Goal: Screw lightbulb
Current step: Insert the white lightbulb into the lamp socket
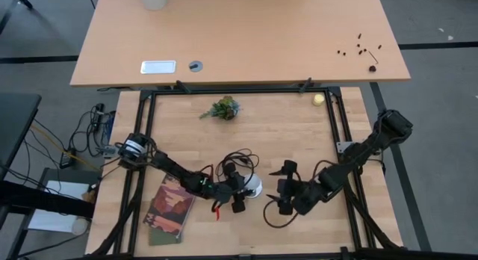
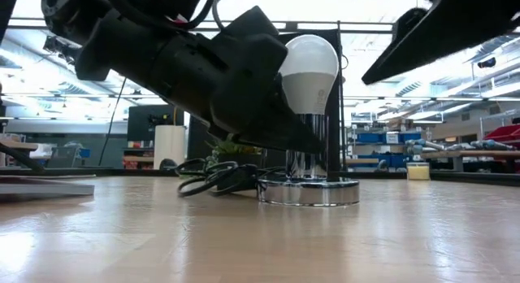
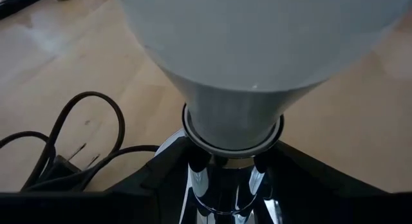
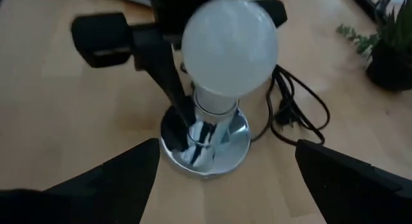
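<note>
Item: lightbulb, white frosted, standing upright with its base in the chrome stem of a round silver socket disc on the wooden surface

Left gripper: at the socket's neck just under the bulb, fingers set either side of the chrome stem, partly spread; whether they press on it cannot be told

Right gripper: near the lamp on the side opposite the left gripper, fingers spread wide, holding nothing

Black cord: coiled on the surface beside the disc (plug end visible in the left wrist view)

Other: booklet by the left arm; small plant farther back
</note>
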Controlling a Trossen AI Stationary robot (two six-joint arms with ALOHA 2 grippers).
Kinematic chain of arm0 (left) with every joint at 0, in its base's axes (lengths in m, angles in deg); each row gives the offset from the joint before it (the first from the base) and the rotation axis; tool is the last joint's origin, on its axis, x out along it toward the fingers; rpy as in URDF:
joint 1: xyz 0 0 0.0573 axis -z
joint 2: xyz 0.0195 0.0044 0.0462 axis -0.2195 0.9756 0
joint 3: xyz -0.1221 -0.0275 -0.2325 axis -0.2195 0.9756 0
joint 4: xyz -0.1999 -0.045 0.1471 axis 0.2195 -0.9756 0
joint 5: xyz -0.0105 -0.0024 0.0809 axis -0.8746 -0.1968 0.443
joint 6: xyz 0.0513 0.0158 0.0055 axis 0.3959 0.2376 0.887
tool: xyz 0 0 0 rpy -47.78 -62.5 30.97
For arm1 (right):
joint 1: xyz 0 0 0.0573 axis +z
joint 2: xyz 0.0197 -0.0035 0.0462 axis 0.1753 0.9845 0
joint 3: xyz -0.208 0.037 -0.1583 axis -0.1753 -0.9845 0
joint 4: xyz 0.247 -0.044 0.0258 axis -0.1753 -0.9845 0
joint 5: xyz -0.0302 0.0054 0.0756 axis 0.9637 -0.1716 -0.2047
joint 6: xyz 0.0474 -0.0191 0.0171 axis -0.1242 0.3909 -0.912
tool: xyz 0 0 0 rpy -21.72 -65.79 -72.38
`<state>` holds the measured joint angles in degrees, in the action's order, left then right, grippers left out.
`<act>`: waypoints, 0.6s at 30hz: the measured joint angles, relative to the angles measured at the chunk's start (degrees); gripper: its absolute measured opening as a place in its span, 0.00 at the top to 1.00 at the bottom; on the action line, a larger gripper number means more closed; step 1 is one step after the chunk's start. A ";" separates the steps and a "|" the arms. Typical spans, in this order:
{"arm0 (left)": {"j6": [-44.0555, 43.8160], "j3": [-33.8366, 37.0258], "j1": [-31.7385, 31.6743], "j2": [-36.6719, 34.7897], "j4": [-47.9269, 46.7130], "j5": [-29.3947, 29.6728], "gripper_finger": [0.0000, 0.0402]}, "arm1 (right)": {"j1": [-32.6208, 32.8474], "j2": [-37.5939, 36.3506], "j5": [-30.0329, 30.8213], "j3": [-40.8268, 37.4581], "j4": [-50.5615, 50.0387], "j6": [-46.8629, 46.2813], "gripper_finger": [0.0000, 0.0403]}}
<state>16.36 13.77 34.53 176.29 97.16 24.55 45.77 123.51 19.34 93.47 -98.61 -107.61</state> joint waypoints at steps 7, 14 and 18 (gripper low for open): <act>-1.45 -0.02 -1.69 0.00 -0.14 0.01 0.49 | -6.71 -5.66 -6.30 -6.24 3.75 4.75 0.08; -1.69 -0.02 -2.41 0.00 -0.44 -0.02 0.49 | -12.78 -14.35 -8.34 -8.91 3.90 12.68 0.10; -0.17 -0.02 -2.78 0.00 -0.24 -0.12 0.49 | -17.15 -17.69 -14.21 -9.65 3.86 16.16 0.14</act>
<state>16.19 13.75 31.75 176.29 96.92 24.43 28.62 105.82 5.13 83.82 -94.75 -91.44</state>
